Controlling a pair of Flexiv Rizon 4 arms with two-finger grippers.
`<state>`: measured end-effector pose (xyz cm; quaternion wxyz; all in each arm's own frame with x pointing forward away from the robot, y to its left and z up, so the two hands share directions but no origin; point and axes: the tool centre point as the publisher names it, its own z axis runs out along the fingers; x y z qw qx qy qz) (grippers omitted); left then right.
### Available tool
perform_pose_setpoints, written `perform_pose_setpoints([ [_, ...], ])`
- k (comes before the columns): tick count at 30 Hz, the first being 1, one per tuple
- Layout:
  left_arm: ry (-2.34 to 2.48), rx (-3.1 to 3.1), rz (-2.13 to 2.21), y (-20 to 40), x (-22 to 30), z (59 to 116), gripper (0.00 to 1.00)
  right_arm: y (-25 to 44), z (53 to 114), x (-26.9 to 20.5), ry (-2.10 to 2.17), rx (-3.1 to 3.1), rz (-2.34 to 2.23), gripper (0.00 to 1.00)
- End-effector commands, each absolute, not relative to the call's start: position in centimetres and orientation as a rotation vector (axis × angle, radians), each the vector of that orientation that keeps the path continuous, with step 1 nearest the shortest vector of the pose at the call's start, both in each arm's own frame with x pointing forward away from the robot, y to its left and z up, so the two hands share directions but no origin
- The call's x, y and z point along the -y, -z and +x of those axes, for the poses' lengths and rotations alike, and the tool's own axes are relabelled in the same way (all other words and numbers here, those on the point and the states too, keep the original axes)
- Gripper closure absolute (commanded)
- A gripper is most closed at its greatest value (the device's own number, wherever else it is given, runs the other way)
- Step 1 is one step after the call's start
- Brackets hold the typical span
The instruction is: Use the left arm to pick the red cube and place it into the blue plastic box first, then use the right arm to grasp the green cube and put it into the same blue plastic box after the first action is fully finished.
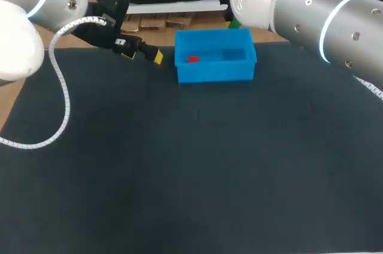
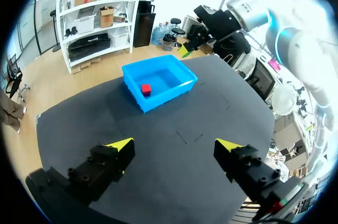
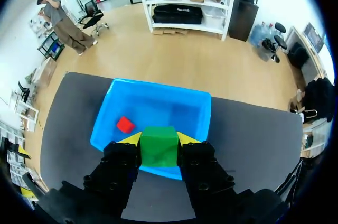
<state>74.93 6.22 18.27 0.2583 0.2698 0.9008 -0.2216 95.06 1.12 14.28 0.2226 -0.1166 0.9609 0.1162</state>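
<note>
The red cube (image 1: 192,59) lies inside the blue plastic box (image 1: 215,73) at the table's far side, toward the box's left end. My left gripper (image 1: 149,53) hangs open just left of the box, with nothing between its fingers. In the left wrist view that gripper (image 2: 174,147) stands wide open above bare table, well back from the box (image 2: 163,97) and the red cube (image 2: 146,90). My right gripper (image 3: 158,140) is shut on the green cube (image 3: 158,146), held above the box's near rim (image 3: 153,171). The red cube (image 3: 125,124) shows below it. In the head view my right arm hides its gripper.
A dark mat (image 1: 191,164) covers the table. My right arm's thick links (image 1: 311,8) cross the far right corner. A white spiral cable (image 1: 60,92) droops from my left arm over the mat's left side.
</note>
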Motion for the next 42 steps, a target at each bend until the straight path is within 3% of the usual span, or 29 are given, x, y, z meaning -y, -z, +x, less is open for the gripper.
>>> perform_pose_setpoints([
  [1,0.607,-2.436,0.734,-18.2,-6.4,74.9,0.0,-13.1,96.4,-1.1,-0.368,-2.648,-0.34,1.0],
  [20,0.607,-2.436,0.734,-18.2,-6.4,74.9,0.0,-9.7,97.4,-1.7,-0.404,-2.661,-0.348,1.0],
  [21,0.607,-2.436,0.734,-18.2,-6.4,74.9,0.0,-9.7,97.3,-1.7,-0.398,-2.663,-0.348,0.57],
  [22,0.607,-2.436,0.734,-18.2,-6.4,74.9,0.0,-9.8,97.2,-1.7,-0.397,-2.663,-0.346,0.0],
  [42,0.607,-2.436,0.734,-18.2,-6.4,74.9,0.0,-11.1,96.4,-1.7,-0.424,-2.624,-0.354,0.0],
])
